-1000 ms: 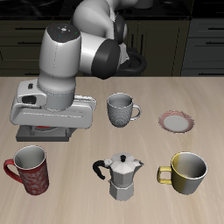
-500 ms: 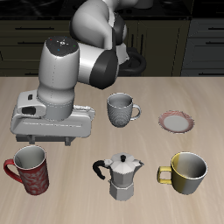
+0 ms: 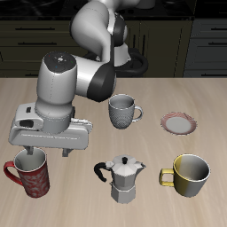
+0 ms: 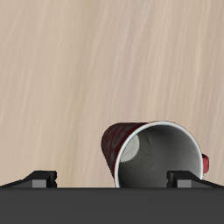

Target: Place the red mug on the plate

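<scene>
The red mug (image 3: 32,174) stands upright near the table's front edge, dark red mottled with a pale inside. It also shows in the wrist view (image 4: 156,157), seen from above. My gripper (image 3: 47,159) is open and hovers just above the mug, one finger over its rim, the other beside it towards the moka pot. In the wrist view the gripper (image 4: 112,178) has its fingertips (image 4: 40,178) wide apart, with the mug's mouth near one of them. The plate (image 3: 180,123), a small saucer with a reddish speckled rim, lies bare farther back across the table.
A grey mug (image 3: 122,111) stands mid-table. A silver moka pot (image 3: 121,177) stands beside the red mug near the front edge. A yellow mug (image 3: 189,176) stands in front of the plate.
My gripper has moved towards the table's front edge and down, from behind the red mug to just above it. The jaws stayed open. Nothing on the table moved.
</scene>
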{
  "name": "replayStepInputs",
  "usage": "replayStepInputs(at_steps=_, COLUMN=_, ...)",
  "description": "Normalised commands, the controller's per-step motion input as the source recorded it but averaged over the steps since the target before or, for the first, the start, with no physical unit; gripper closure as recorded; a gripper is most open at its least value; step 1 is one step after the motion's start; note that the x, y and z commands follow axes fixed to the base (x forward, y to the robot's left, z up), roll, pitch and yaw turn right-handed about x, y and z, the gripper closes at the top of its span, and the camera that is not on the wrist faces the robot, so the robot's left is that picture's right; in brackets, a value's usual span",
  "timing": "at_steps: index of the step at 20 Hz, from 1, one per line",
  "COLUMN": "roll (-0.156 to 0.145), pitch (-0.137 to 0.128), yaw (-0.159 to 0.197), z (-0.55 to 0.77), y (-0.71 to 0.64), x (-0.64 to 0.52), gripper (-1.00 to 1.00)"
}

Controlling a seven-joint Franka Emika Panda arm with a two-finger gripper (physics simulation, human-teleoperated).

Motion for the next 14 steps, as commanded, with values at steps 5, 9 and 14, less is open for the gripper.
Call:
replayStepInputs(at_steps=5, roll=0.013, pitch=0.034, yaw=-0.022, z=-0.36, y=0.01, x=0.03, gripper=-1.00)
replayStepInputs(at_steps=9, roll=0.008, pitch=0.052, yaw=-0.017, z=-0.47, y=-0.06, x=0.04, gripper=-1.00)
replayStepInputs(at_steps=14, roll=0.024, pitch=0.057, yaw=-0.082, z=-0.51, y=-0.14, x=0.01, gripper=-1.00)
